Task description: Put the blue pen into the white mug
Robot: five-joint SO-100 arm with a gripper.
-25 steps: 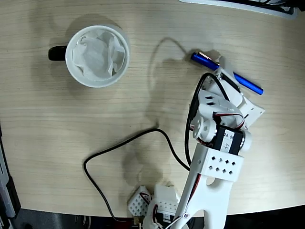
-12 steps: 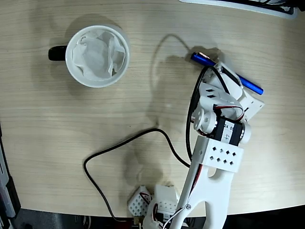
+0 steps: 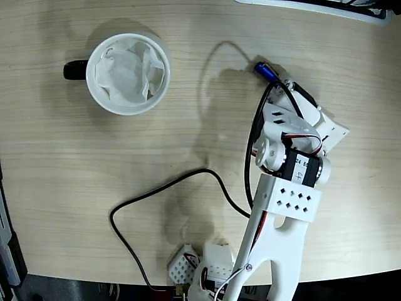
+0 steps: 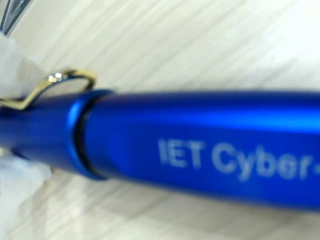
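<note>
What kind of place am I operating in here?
Probably an office desk: a light wood-grain tabletop, a white ceramic mug stuffed with tissue, and a glossy blue printed pen.

I see open tabletop [image 3: 207,106] between my arm and the white mug [image 3: 128,73]; only a black cable [image 3: 169,185] lies lower down.

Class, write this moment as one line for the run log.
stage: at pen | pen: on table, mostly under arm | mug: upright, paper inside, far left in fixed view | jaws: closed on pen
</note>
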